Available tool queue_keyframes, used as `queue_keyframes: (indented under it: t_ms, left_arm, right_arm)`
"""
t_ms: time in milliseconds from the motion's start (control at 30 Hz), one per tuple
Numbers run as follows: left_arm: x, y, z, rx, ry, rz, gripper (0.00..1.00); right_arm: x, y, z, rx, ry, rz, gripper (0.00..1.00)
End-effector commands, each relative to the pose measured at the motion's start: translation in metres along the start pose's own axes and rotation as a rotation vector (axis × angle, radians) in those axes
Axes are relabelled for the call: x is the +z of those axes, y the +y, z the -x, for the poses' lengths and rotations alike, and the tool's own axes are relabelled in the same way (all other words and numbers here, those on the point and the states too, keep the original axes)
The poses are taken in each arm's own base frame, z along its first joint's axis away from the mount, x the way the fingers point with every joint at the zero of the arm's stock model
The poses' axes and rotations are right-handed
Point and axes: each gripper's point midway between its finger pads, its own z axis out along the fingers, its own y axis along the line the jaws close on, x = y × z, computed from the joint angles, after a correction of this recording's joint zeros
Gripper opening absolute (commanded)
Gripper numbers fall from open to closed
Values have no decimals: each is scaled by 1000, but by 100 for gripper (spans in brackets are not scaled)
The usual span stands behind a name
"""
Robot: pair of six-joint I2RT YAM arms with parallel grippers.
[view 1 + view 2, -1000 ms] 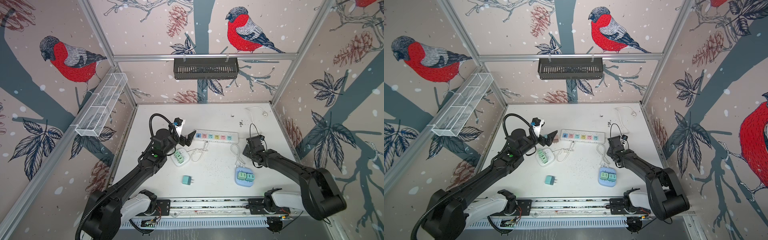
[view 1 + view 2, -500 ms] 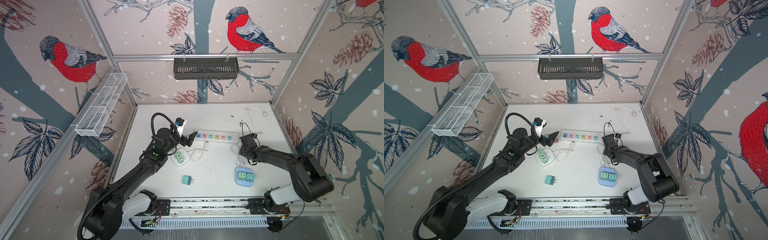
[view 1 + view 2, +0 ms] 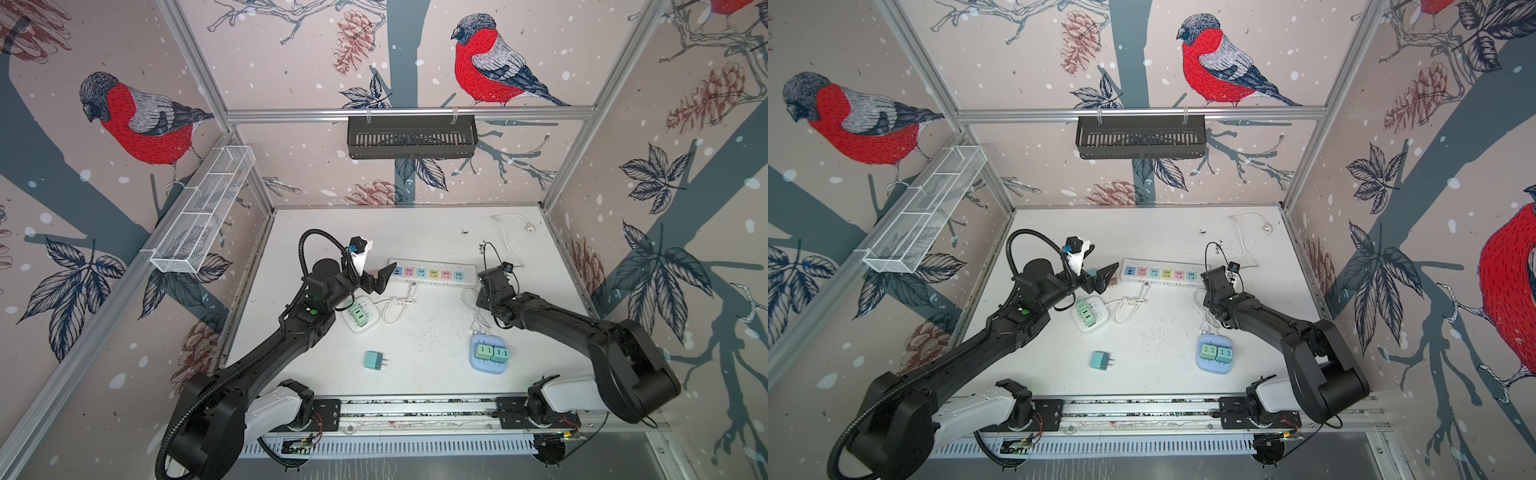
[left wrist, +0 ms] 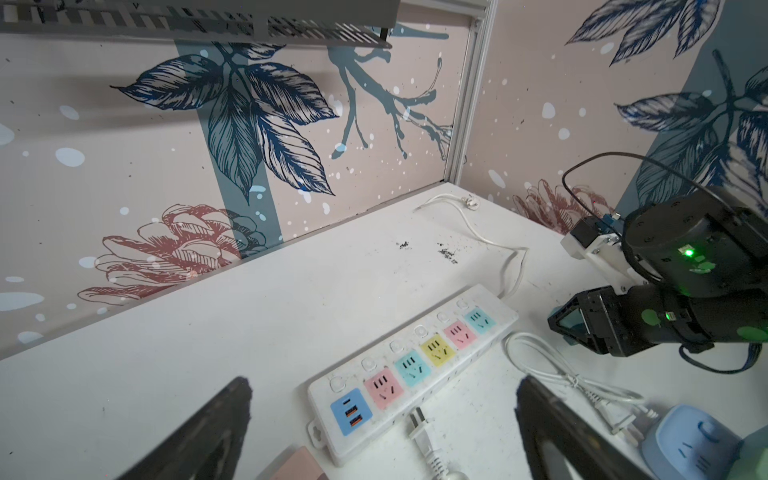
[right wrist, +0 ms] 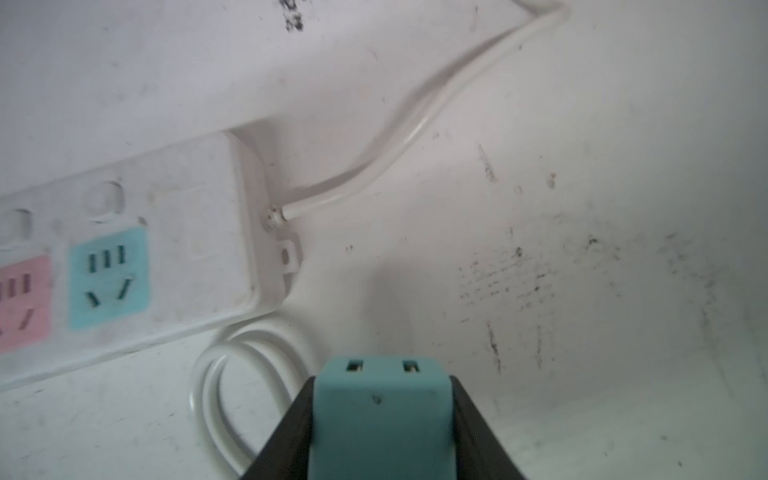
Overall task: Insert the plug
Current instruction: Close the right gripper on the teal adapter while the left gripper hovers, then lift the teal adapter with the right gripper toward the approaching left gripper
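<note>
In the right wrist view my right gripper [image 5: 382,380] is shut on a teal plug [image 5: 380,415], whose face with two slots is in the camera's view. It hangs just off the right end of the white power strip [image 5: 124,257], near the strip's cord. In both top views the right gripper [image 3: 484,276] [image 3: 1208,278] sits by that end of the strip [image 3: 432,272] [image 3: 1160,273]. My left gripper [image 4: 384,384] [image 3: 380,276] stands open and empty over the strip's left end [image 4: 415,365].
A second teal plug [image 3: 374,360] lies loose at the front. A white socket cube [image 3: 360,313] with a coiled cord and two-prong plug [image 4: 419,424] lies under the left arm. A blue socket block [image 3: 490,353] holds two green plugs.
The right gripper has moved left and back to the strip's right end and its jaws have closed. The left arm has barely moved.
</note>
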Motion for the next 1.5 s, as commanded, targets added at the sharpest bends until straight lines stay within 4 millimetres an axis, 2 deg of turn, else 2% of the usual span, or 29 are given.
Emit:
queue_keyframes:
  t_ms: [0, 200, 333, 400, 500, 600, 767, 833, 967, 1133, 1333, 1467]
  left_arm:
    - [-2, -6, 32, -95, -136, -30, 99]
    - [6, -8, 35, -235, -137, -12, 99]
    - [9, -16, 39, -230, -119, 47, 98]
    - [9, -9, 40, -264, -129, 122, 99]
    - [10, -19, 42, -279, -113, 65, 98]
    - [-1, -49, 52, -147, -108, -85, 99]
    - [-45, -30, 67, -9, -244, 71, 99]
    - [-51, -31, 70, 32, -273, 77, 99]
    - [-47, -52, 61, 74, -294, -53, 99]
    - [-29, -75, 54, 103, -158, -196, 98]
    - [-31, -93, 46, 186, -155, -299, 98]
    - [-37, -100, 43, 211, -156, -335, 94]
  right_arm:
    - [-22, 5, 25, -38, -123, -15, 35]
    - [-71, 30, 56, -83, -327, 69, 27]
    - [-99, 51, 64, -140, -457, 145, 21]
    - [-110, 56, 66, -153, -515, 153, 20]
    - [-118, 63, 66, -186, -562, 156, 16]
    - [-130, 77, 59, -261, -617, 189, 14]
    - [-148, 93, 50, -353, -719, 250, 9]
    - [-154, 94, 51, -358, -744, 275, 5]
    - [-171, 101, 52, -389, -803, 347, 5]
    - [-186, 103, 51, -427, -861, 347, 4]
    - [-188, 101, 50, -501, -880, 310, 2]
    - [-198, 114, 43, -581, -901, 419, 1]
